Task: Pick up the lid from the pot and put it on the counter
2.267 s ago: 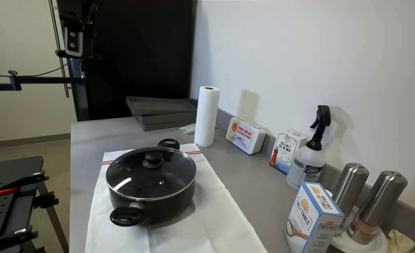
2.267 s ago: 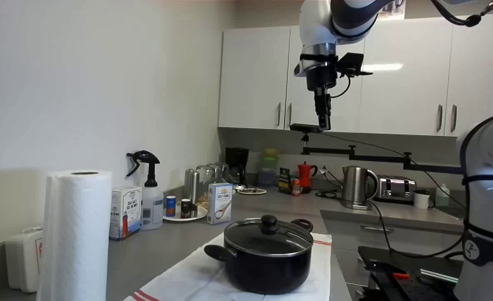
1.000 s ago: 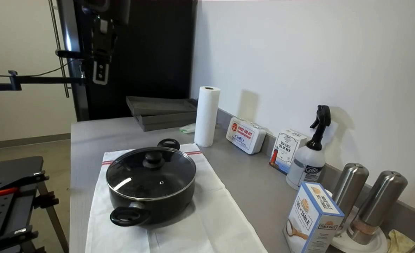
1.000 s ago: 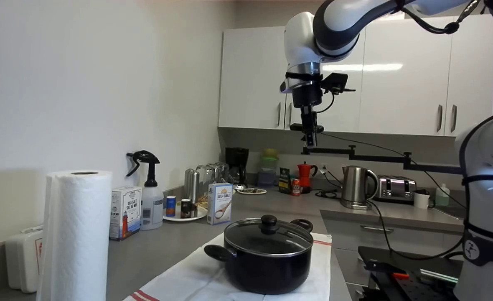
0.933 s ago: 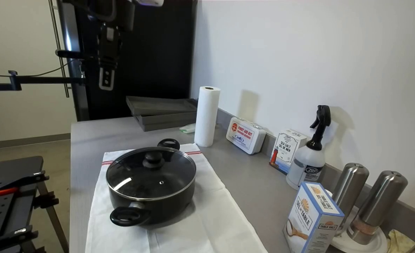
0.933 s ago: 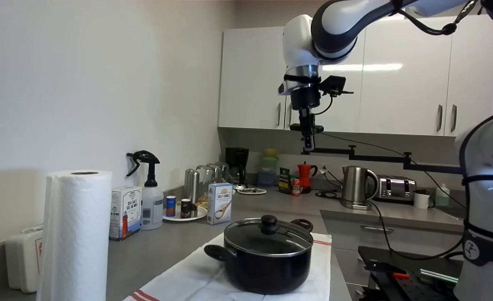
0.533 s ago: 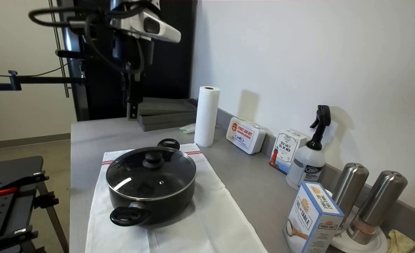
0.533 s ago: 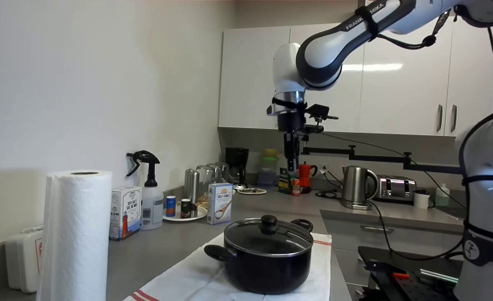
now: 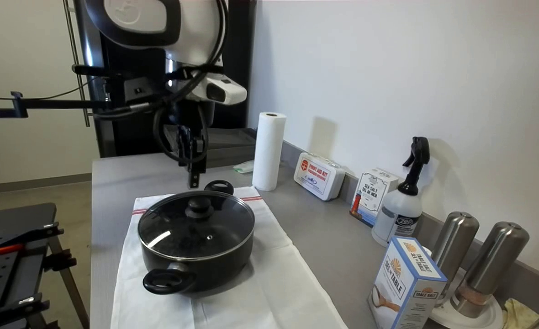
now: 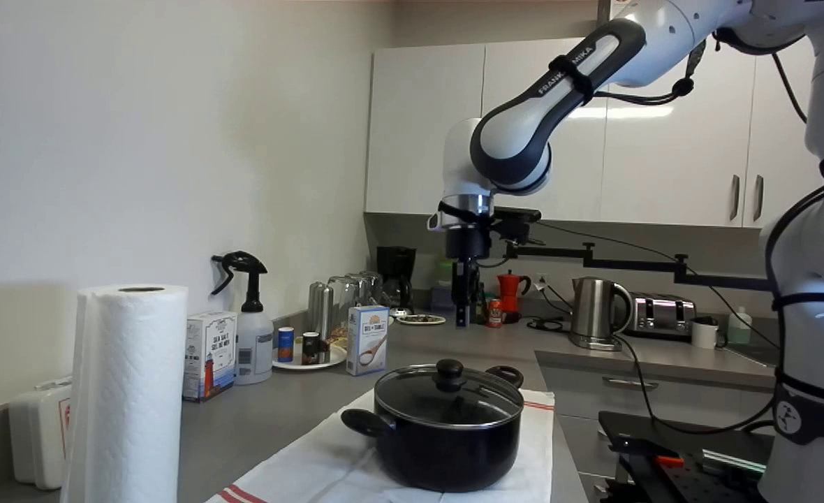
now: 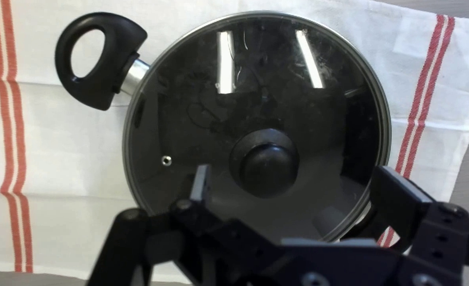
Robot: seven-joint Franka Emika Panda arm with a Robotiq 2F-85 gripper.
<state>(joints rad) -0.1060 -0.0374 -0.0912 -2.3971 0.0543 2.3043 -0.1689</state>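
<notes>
The black two-fingered gripper (image 11: 292,176) points downward, its jaws standing wide apart. Seen from the wrist, a round black knob (image 11: 269,169) falls in the gap between the fingertips, lower than they are and somewhat nearer the finger at the picture's left. It tops the middle of the round, dark glass lid (image 11: 254,107) with a metal rim, which lies flat beneath the jaws, seated on the wide, low black pot (image 10: 447,454). A small metal-ringed hole (image 11: 166,160) in the glass shows just outside that same finger. One black loop handle (image 11: 99,18) of the pot reaches out past that side of the jaws; the second handle (image 9: 219,182), near the fingertips in an exterior view, is partly hidden by the other finger in the wrist view.

Under the pot, spreading beyond the jaws on both sides, is a white cloth (image 11: 71,151) with red stripes, laid on the long, light-grey flat counter (image 9: 315,246). Farther from the jaws, in an exterior view, a white paper towel roll (image 9: 269,151) stands upright to their right, and a white first-aid kit (image 9: 319,176) sits past it. Well apart from the jaws stand a blue-edged white salt box (image 9: 404,283) and two steel cylinders (image 9: 495,260).
</notes>
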